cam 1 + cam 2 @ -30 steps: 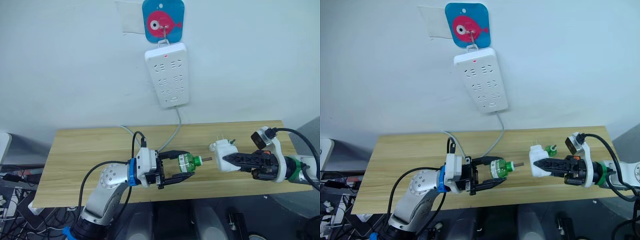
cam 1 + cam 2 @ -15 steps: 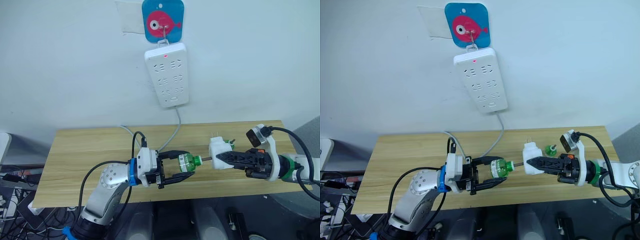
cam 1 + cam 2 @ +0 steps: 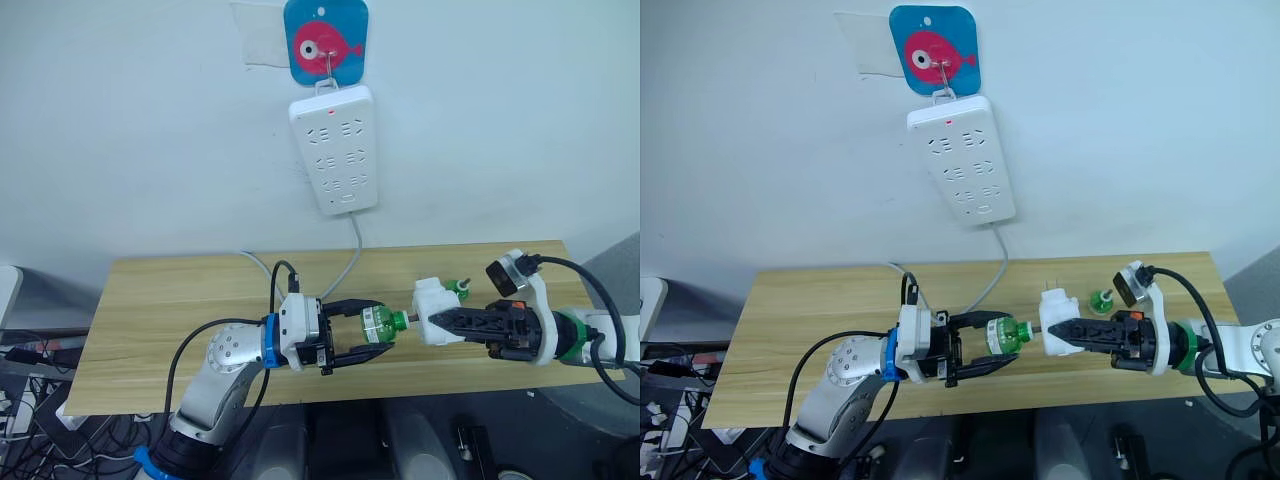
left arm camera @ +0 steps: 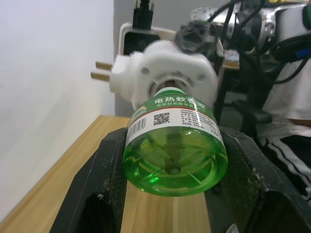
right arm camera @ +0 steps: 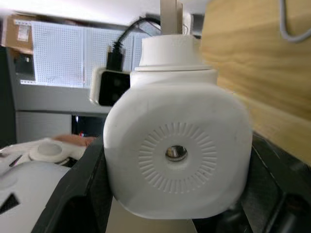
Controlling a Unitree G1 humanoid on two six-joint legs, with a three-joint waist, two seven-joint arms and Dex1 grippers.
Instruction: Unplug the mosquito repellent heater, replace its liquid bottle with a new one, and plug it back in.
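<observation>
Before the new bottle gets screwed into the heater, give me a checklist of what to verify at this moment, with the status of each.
1. Left pincer holds the bottle firmly, neck toward the heater: ok.
2. Right pincer grips the heater: ok.
3. Bottle neck lines up with the heater's socket, as the left wrist view shows: ok.
4. Neck seated or threaded in the socket: not yet; a small gap remains between the two, with the wick showing.
5. Old bottle out of the way: ok, it stands on the table behind the heater.
6. Heater unplugged from the power strip: ok, its prongs are bare.
</observation>
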